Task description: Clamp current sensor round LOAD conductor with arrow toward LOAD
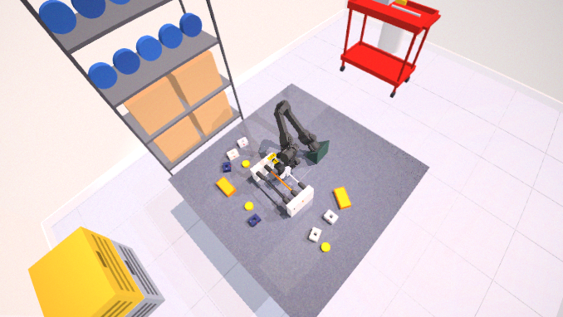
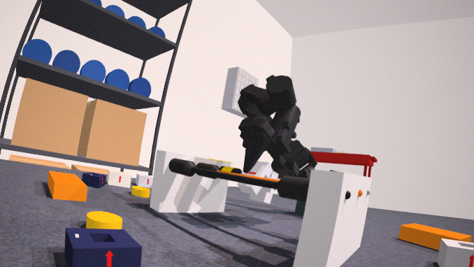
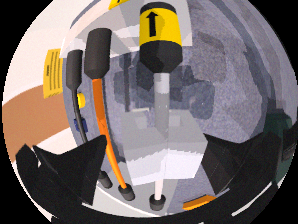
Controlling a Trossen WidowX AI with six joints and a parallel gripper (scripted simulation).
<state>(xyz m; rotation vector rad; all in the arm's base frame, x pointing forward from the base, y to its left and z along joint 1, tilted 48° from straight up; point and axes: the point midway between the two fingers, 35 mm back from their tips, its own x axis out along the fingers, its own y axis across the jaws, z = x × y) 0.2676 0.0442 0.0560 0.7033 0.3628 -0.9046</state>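
Observation:
The white current sensor (image 1: 286,172) (image 2: 260,183) (image 3: 189,145) sits round the pale conductor (image 1: 294,178) (image 3: 161,95), which enters its far side and comes out at its near side in the wrist view. The sensor looks tilted in the exterior view, where part of a red arrow shows on top. I cannot tell whether its halves are latched. A yellow band (image 1: 275,161) (image 2: 228,170) (image 3: 159,25) with a black arrow is on the sleeve at the conductor's far end. My gripper (image 3: 148,137) is open, with one finger on each side of the sensor and gaps beside it.
An orange conductor (image 1: 282,181) (image 3: 102,120) and a black one run alongside, between two white end blocks (image 1: 301,202) (image 2: 325,217). A dark green block (image 1: 319,153) stands beside the arm. White and navy sensors, orange blocks and yellow discs lie around.

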